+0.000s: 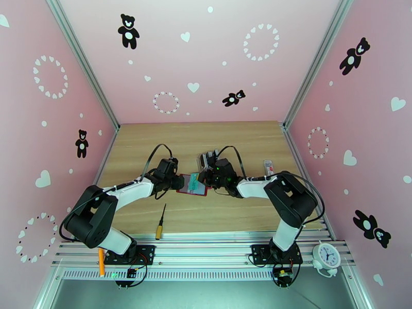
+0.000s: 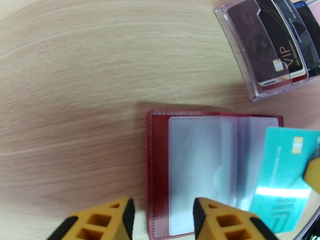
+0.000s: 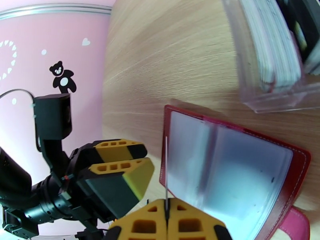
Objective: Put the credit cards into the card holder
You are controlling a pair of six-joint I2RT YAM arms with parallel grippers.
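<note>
Left wrist view: the left gripper (image 2: 162, 211) holds its yellow-and-black jaws spread over the near edge of the card holder (image 2: 158, 165) — a dark red, leather-like folding wallet with pale stitching. It lies open on the wood-grain table (image 2: 72, 97), glossy clear sleeves facing up. Right of the fold, a teal credit card (image 2: 280, 173) with a gold chip slants over the sleeves — thin, flat, round-cornered. The right gripper (image 3: 166, 207) has its jaws pressed together, pinching that card by its edge. Beyond stands a clear plastic rack (image 2: 243, 65) of dark cards.
</note>
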